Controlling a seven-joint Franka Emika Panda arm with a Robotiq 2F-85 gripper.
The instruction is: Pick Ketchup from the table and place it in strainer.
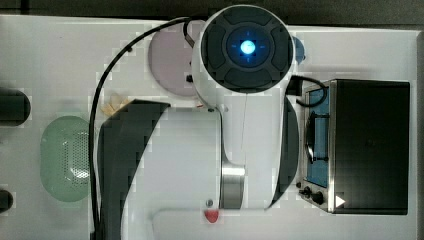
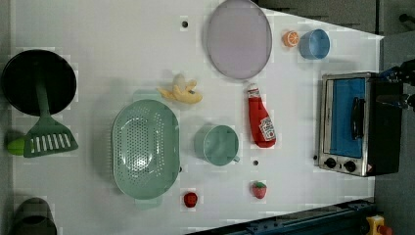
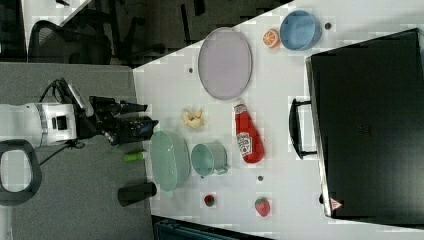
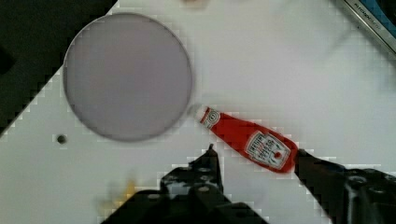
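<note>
The ketchup (image 2: 260,120), a red bottle with a white cap and label, lies flat on the white table between the lilac plate (image 2: 239,38) and the teal cup (image 2: 218,144). The pale mint strainer (image 2: 144,149) stands beyond the cup, with nothing in it. My gripper (image 4: 255,150) is open and holds nothing. In the wrist view the ketchup (image 4: 250,142) lies well below, between my two dark fingers (image 4: 211,158). The right view shows the gripper (image 3: 145,114) well away from the tabletop, with the ketchup (image 3: 247,139) and strainer (image 3: 170,161) on the table. In the top view my arm covers the table's middle beside the strainer (image 1: 65,157).
A toaster oven (image 2: 347,125) stands near the ketchup. A banana toy (image 2: 182,92) lies by the strainer. An orange slice (image 2: 290,38) and a blue bowl (image 2: 314,44) sit past the plate. Two strawberries (image 2: 259,189) lie near the table edge. A green spatula (image 2: 46,139) and a black utensil holder sit beyond the strainer.
</note>
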